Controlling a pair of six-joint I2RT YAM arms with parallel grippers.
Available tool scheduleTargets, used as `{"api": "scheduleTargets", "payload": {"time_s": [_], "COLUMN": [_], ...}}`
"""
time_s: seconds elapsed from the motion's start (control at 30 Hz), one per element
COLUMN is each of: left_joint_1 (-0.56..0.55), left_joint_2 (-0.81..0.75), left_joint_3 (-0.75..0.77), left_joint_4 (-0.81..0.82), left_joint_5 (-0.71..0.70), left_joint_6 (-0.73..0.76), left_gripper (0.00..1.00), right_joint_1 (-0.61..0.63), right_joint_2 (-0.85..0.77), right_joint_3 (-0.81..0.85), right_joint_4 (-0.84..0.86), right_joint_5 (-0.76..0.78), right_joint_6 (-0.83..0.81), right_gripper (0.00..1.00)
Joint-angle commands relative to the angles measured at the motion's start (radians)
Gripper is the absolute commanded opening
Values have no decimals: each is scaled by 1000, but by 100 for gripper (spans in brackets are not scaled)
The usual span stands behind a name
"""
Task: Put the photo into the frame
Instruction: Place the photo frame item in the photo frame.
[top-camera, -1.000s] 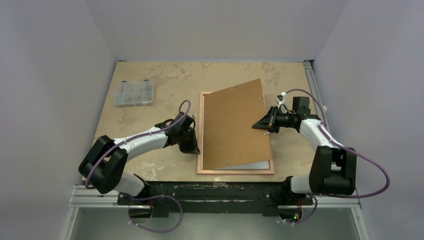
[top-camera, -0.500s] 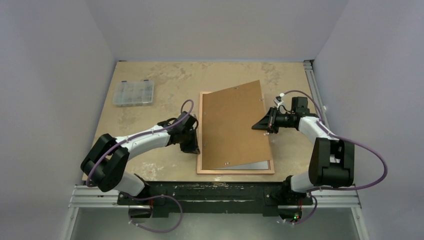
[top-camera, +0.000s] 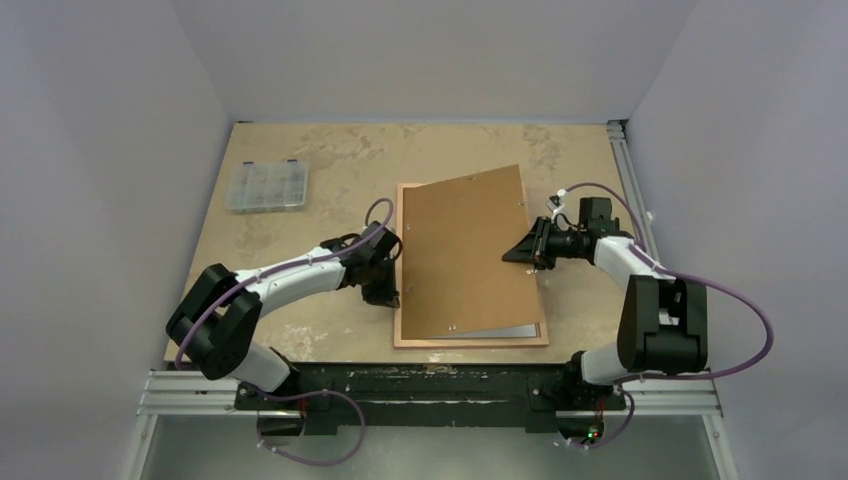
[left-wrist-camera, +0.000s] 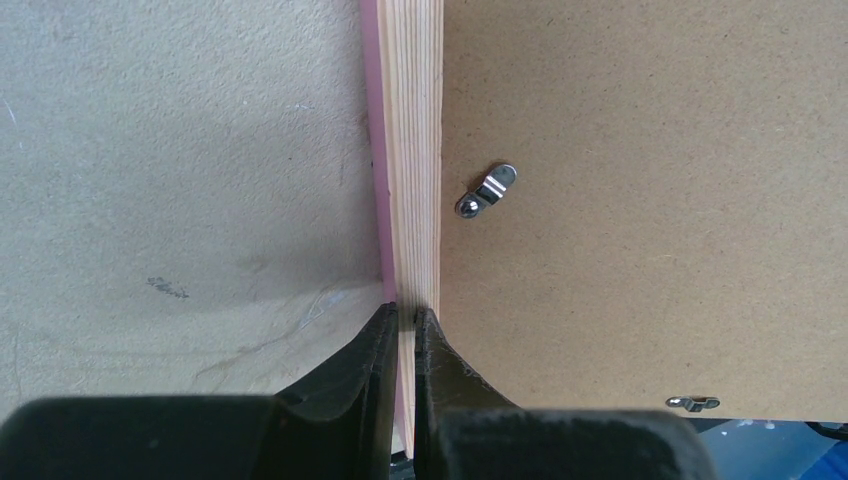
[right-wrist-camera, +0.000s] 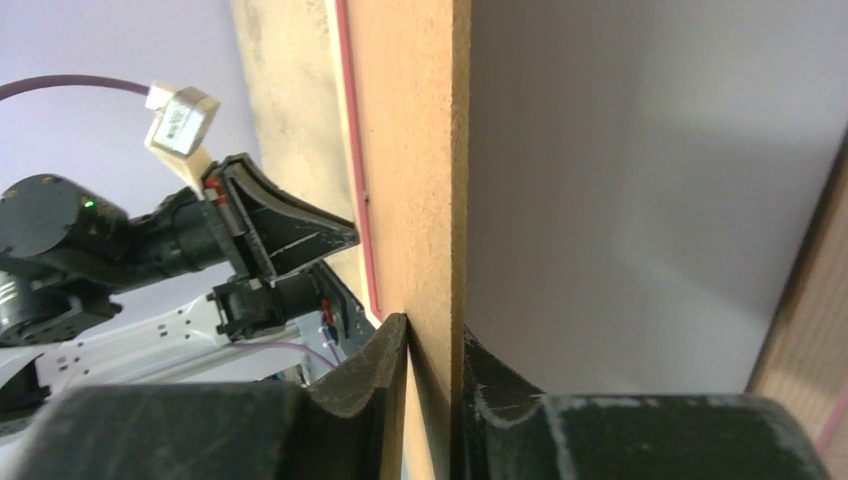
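Note:
The thin light-wood frame (top-camera: 470, 343) lies flat near the table's front. A plain brown backing board (top-camera: 465, 255) rests on it, skewed, with its right side raised. My right gripper (top-camera: 522, 255) is opening at the board's right edge (right-wrist-camera: 420, 150). My left gripper (top-camera: 388, 286) is shut on the frame's left rail (left-wrist-camera: 410, 150). A pale grey-white sheet (top-camera: 505, 330) shows under the board at the frame's bottom and in the right wrist view (right-wrist-camera: 640, 180). It looks like the photo's plain back. The sunset side is hidden.
A clear plastic organiser box (top-camera: 266, 185) sits at the table's back left. Small metal turn clips (left-wrist-camera: 487, 190) are fixed on the board's back near the frame's left rail. Grey walls close in the table on three sides.
The board has dropped and turned a little closer to square over the frame, and less of the pale sheet shows. My left gripper has stayed on the frame's left rail.

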Motion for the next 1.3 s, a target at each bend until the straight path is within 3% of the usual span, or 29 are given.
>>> {"api": "scheduleTargets", "payload": {"time_s": [0.0,0.27,0.43,0.9,1.27], "left_joint_1": [-15,-34,-43,-60,-65], "left_joint_2": [80,101,105,147,173], "left_joint_3": [-31,-8,4,24,52], "left_joint_4": [-51,-78,-90,-113,-149], "left_joint_5": [-157,-176,-187,-207,-236], "left_joint_6": [39,32,30,17,19], "left_gripper": [6,6,6,6,5], "right_joint_1": [43,48,52,129,196], "right_joint_2": [-7,-24,-33,26,-14], "right_joint_3": [-38,-46,-29,-1,60], "right_joint_4": [-8,-15,-35,-27,-102], "right_joint_5": [110,197,257,298,494], "right_joint_6": [-44,-72,-89,-118,-139], "right_gripper": [22,51,62,68,72]}}
